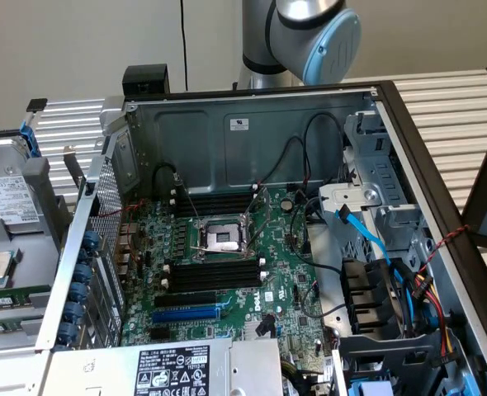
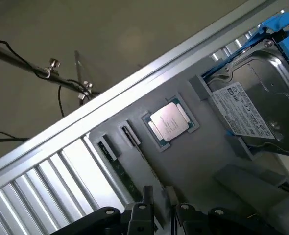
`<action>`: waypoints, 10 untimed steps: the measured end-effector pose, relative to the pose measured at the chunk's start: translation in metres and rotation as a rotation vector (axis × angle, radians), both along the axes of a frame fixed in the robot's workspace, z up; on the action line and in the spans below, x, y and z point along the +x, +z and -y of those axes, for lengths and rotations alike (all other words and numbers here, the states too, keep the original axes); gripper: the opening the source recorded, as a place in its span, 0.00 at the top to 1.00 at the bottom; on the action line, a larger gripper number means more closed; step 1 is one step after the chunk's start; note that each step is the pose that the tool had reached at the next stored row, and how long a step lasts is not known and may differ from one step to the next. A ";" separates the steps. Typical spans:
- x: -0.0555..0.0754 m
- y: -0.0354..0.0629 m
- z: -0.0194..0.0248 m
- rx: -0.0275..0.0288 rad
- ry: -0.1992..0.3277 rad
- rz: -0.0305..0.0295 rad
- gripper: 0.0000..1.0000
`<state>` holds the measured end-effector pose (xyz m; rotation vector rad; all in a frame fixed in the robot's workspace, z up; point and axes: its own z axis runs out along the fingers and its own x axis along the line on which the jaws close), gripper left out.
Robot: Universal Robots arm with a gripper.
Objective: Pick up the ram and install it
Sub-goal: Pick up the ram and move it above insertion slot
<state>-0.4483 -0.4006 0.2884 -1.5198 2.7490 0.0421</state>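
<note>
The ram (image 2: 121, 175) is a thin green stick standing on edge in a slot of a grey tray (image 2: 203, 161). My gripper (image 2: 159, 198) hovers just above that tray, close to the ram's near end. Its black fingers (image 2: 147, 195) are apart with nothing between them. In the exterior view the same tray (image 1: 12, 247) lies outside the computer case at the exterior view's left, with green stick edges (image 1: 8, 302) in it. On the motherboard (image 1: 227, 305), the long black memory slots (image 1: 215, 276) beside the processor socket (image 1: 223, 239) stand bare.
A processor chip (image 2: 171, 122) and a hard drive (image 2: 254, 105) share the tray with the ram. The open case has tall metal walls (image 1: 252, 132), a drive cage (image 1: 384, 198) and loose cables (image 1: 408, 289) at the exterior view's right. A blue expansion slot (image 1: 186, 314) lies below the memory slots.
</note>
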 end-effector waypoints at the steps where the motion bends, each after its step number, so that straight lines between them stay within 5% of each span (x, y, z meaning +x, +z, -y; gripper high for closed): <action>1: 0.000 -0.0012 0.0000 0.0001 0.018 0.0000 0.76; 10: 0.000 -0.0110 0.0000 -0.0001 0.181 -0.0001 0.76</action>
